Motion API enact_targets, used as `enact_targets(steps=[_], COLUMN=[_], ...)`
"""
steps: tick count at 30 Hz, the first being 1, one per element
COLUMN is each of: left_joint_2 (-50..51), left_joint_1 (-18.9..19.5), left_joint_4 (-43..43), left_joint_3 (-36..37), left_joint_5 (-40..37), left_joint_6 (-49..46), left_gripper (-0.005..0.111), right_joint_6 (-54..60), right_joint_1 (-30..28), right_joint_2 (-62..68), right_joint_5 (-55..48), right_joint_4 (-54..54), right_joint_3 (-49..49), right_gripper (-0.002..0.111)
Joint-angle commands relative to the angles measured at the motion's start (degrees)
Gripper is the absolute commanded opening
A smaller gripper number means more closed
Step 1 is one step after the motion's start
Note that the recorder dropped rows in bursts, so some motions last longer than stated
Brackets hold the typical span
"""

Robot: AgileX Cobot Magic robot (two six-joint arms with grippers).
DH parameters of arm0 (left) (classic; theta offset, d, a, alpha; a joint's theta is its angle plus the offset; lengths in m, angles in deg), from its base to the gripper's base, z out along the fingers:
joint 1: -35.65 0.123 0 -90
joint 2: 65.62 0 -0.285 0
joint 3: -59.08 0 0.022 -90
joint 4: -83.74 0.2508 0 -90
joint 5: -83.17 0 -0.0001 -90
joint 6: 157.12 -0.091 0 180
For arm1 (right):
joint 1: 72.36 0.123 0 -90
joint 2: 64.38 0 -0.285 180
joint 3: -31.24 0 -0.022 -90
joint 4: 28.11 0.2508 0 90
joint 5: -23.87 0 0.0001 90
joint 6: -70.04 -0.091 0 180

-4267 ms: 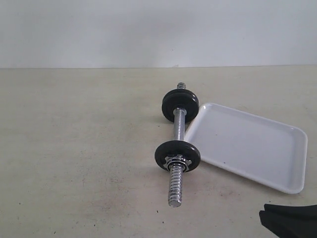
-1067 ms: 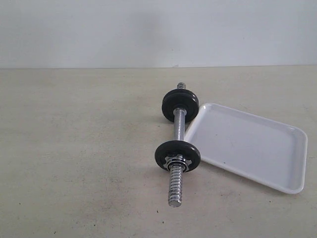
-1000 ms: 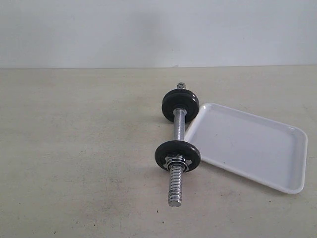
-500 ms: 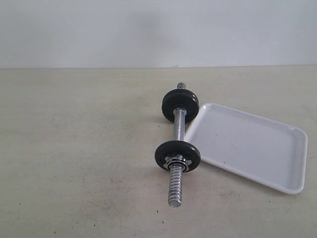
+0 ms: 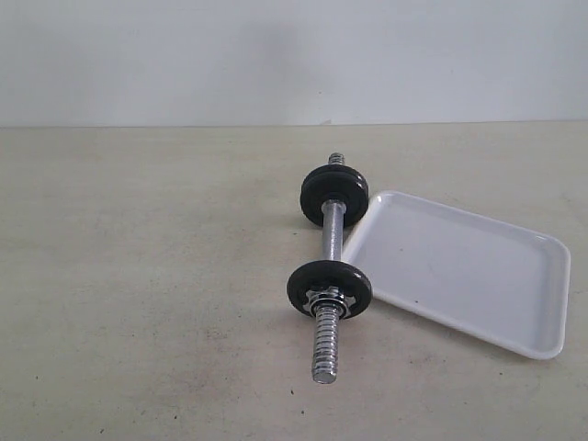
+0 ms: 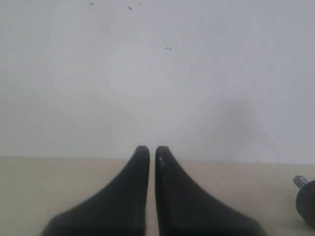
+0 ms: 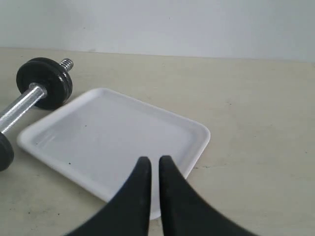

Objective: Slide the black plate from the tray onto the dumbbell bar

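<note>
Matte black, two-fingered left gripper [image 6: 152, 150]; smooth plastic fingers [image 6: 123, 201], each broad at the base and curving inward to a slim rounded tip; tiny pale fleck near one tip; right gripper [image 7: 154, 160] of matching build, the same black tapering fingers [image 7: 184, 209] with a faint sheen.

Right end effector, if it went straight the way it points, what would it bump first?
Probably the white tray: the shut right end effector aims across its near rim. Its height is unclear, so it might pass above.
</note>
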Motion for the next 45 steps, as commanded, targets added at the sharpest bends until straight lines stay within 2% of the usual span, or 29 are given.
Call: enact_targets(steps=[1,12,20,35,38,43,45], left_joint_2=[-0.84,-0.84,-0.84,-0.84,-0.84,-0.84,-0.84], left_joint_1=[0.10,0.10,0.10,0.10,0.10,0.10,0.10], left_joint_4=[0.10,0.10,0.10,-0.13,-3.75,-18.22,-21.36], left_joint_3=[0.21,0.21,0.21,0.21,0.21,0.21,0.21], left_joint_5=[0.84,1.21,1.21,1.19,1.19,1.19,1.19], left_joint_6=[0.01,0.01,0.01,0.01,0.01,0.01,0.01], left_gripper=[0.004,0.004,0.004,0.004,0.004,0.004,0.004], right_joint_6=[0.60,0.60,0.60,0.60,0.60,0.60,0.60], right_joint_1=[-1.19,-1.32,-4.51,-4.49,-4.49,-4.49,-4.49], right_joint_2=[-0.26,-0.26,-0.26,-0.26,-0.26,-0.26,-0.26], right_joint_5=[0.28,0.28,0.28,1.47,1.47,1.47,1.47], right_joint_4=[-0.34,-0.97,-0.97,-0.97,-0.97,-0.97,-0.97], right_joint_3=[-0.22,-0.22,-0.22,-0.22,-0.22,-0.22,-0.22], right_gripper=[0.004,0.004,0.004,0.004,0.004,0.004,0.004])
